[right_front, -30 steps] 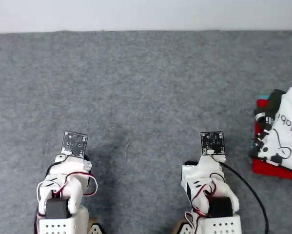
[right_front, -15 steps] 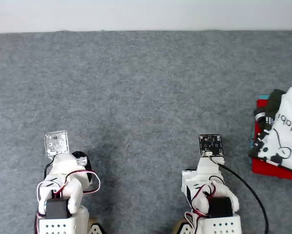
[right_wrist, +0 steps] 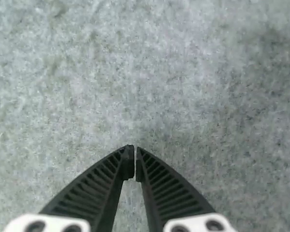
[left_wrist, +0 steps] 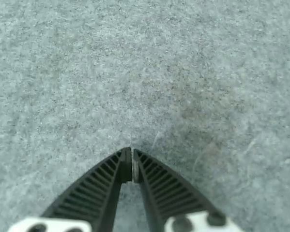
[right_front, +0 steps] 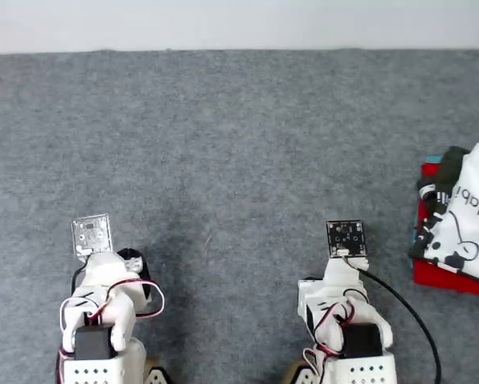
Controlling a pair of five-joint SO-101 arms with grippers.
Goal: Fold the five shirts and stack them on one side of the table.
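Left hand (left_wrist: 132,159) pinched closed and empty, right hand (right_wrist: 134,159) closed on nothing too, both low over the grey felt surface (right_front: 239,144), pile of shirts (right_front: 455,240) at the surface's right edge, white shirt (right_front: 475,216) on top, red shirt (right_front: 435,276) beneath

High camera slanting down over table (right_front: 239,144), wrist cameras close, facing its surface

Grey felt-like table cover (right_front: 239,144); pale strip along far edge, probably wall (right_front: 239,24).
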